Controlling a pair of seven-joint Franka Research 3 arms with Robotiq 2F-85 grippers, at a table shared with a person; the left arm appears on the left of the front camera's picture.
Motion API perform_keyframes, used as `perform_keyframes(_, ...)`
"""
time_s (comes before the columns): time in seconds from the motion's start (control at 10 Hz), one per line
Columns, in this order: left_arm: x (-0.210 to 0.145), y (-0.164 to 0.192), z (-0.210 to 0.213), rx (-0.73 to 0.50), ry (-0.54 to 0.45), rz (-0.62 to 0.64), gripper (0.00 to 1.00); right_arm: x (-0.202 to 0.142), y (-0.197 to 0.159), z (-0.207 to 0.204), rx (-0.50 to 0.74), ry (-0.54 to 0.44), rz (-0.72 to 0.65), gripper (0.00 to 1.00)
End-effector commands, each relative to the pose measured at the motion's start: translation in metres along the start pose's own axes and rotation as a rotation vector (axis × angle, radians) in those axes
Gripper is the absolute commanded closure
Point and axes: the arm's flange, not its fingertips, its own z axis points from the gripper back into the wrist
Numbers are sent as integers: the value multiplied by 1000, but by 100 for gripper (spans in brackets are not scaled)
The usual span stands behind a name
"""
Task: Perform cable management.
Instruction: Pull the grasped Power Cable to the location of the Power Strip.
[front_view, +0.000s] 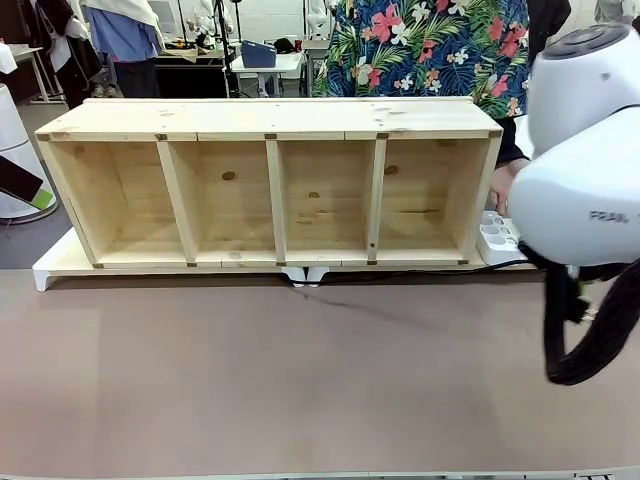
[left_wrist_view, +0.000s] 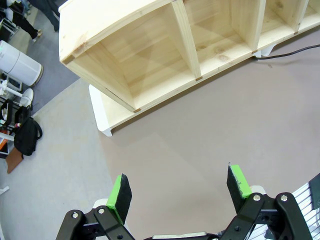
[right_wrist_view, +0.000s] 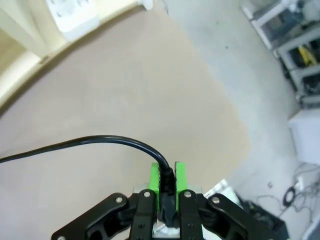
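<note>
Black and thin, the cable (right_wrist_view: 100, 141) is pinched between the green pads of the right gripper (right_wrist_view: 168, 171), whose jaws stand narrow and closed on it. Whether the thick piece in the grip is the plug end I cannot tell. From the grip the cord rises, bends over and runs off to that picture's left across the brown table (front_view: 300, 380).

In the front view its long axis lies along the foot of the wooden shelf (front_view: 270, 118), parallel with the shelf's front edge, from about the middle towards the white power strip (front_view: 497, 238) at the shelf's right end. A person's hand (front_view: 503, 185) rests just beside that end, above the strip.

The left gripper (left_wrist_view: 178, 182) hangs wide open and empty over bare table near the shelf's left end, well apart from the cord, which shows at the far top right of its view.

The right arm is the nearer one, so I judge the next move depends on it leading the cord along that front edge.
</note>
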Motion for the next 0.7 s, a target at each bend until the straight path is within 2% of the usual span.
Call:
perform_keyframes(0.0,0,1,1,0,-6,-11,0,2,-48,-20,-9,-71,102,85)
perform_keyframes(0.2,0,1,1,0,-6,-11,0,24,-68,-23,78,-108,176,85)
perform_keyframes(0.6,0,1,1,0,-6,-11,0,70,-77,-28,251,-216,110,85)
